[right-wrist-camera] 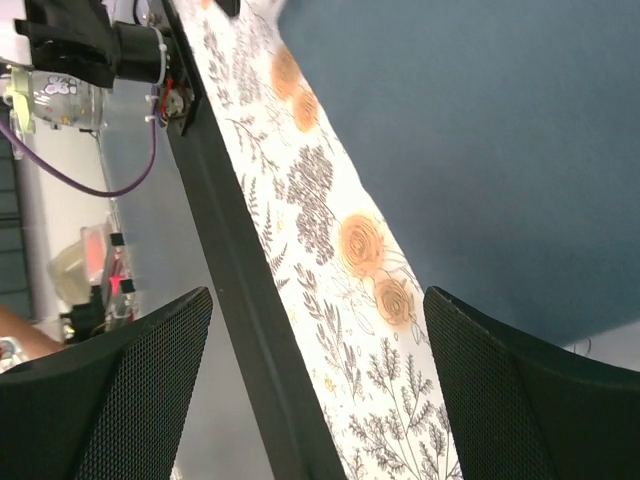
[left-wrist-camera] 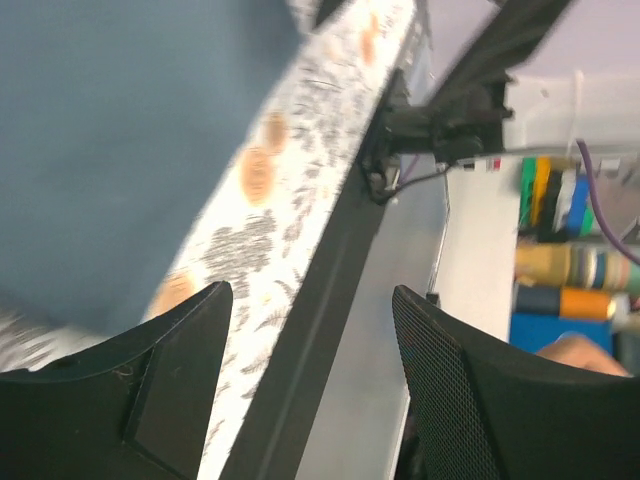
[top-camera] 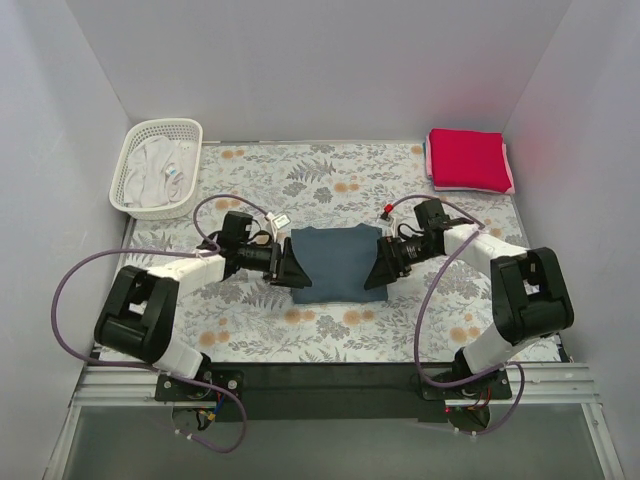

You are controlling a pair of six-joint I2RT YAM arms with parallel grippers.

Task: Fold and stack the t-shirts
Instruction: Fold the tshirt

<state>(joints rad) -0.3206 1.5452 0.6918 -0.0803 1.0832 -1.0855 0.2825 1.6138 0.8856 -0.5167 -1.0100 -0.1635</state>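
The dark slate blue t-shirt [top-camera: 335, 262] lies folded into a rectangle at the middle of the table. My left gripper [top-camera: 291, 266] is at its left edge and my right gripper [top-camera: 384, 268] is at its right edge. In the left wrist view my left gripper [left-wrist-camera: 310, 300] is open and empty, with the blue shirt [left-wrist-camera: 120, 150] at the upper left. In the right wrist view my right gripper [right-wrist-camera: 318, 300] is open and empty, with the blue shirt [right-wrist-camera: 480, 150] at the upper right. The crimson red t-shirt [top-camera: 467, 157] lies folded on the pale pink t-shirt [top-camera: 511, 180] at the back right.
The grey-and-orange floral-print cloth [top-camera: 260, 180] covers the table. A white lattice basket [top-camera: 165, 124] with white cloth in it stands at the back left. White walls close in the left, right and back. A black rail [top-camera: 330, 375] runs along the near edge.
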